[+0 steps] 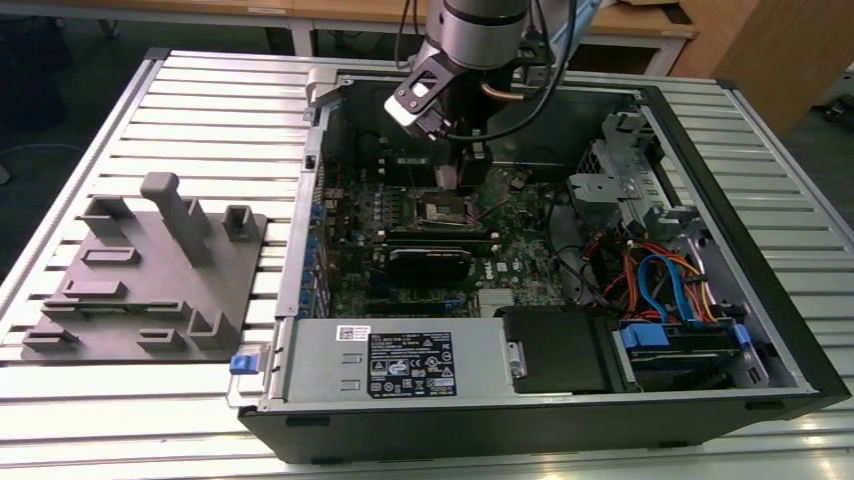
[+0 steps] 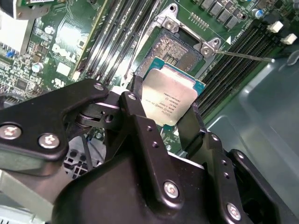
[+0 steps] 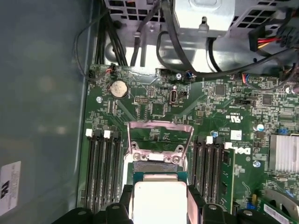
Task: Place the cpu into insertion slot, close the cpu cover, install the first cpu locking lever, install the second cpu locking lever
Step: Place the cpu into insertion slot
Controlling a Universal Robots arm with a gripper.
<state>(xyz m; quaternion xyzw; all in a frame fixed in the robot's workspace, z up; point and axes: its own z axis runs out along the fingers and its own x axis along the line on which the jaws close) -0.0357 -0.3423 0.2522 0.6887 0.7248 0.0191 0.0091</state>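
Here we are inside the open computer case [image 1: 747, 330], and the gripper [image 2: 164, 112] has its two black fingers clamped on opposite edges of the cpu [image 2: 170, 95], silvery top up and clear to read only in the second wrist view. The chip hangs just above the motherboard [image 3: 219, 116], right at the near edge of the insertion slot [image 2: 177, 49], and I'd call it not yet seated: the socket's dark contact field lies bare beyond it. The cpu cover [image 3: 159, 124] stands swung up and open behind the socket, its window showing board through it, so that step hasn't begun. A thin locking lever [image 2: 243, 55] juts out free beside the socket corner, unlatched as far as I can judge; the other one I can't pick out with confidence. Long black memory slots [image 3: 100, 172] flank the socket on both sides. Out on the table, at the exterior view's left, a grey fixture plate [image 1: 140, 290] sits well apart. By my reckoning, stage one is underway and all four steps remain open.
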